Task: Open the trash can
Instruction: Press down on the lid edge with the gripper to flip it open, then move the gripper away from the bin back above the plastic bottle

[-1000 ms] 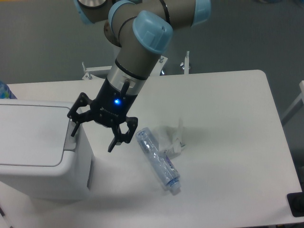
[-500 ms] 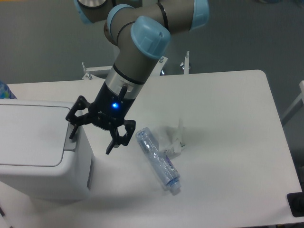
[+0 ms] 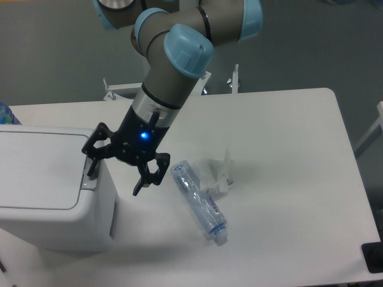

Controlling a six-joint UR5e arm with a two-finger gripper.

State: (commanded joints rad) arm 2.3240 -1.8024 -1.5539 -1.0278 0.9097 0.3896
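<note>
The trash can (image 3: 51, 191) is a large boxy white bin at the left edge of the table, its flat lid down. A grey push-tab (image 3: 90, 179) sits at the lid's right edge. My gripper (image 3: 114, 183) is open with its black fingers spread wide, hanging at the bin's right side. One fingertip (image 3: 91, 172) is right at the push-tab; the other fingertip (image 3: 136, 190) hangs over the table to the right of the bin. The gripper holds nothing.
A clear plastic bottle (image 3: 198, 202) lies on the white table (image 3: 287, 179) right of the gripper, next to a crumpled piece of clear wrap (image 3: 219, 174). A black object (image 3: 373, 257) sits at the table's front right corner.
The gripper has shifted slightly left and down, bringing its left fingertip closer onto the push-tab. The lid has not moved.
</note>
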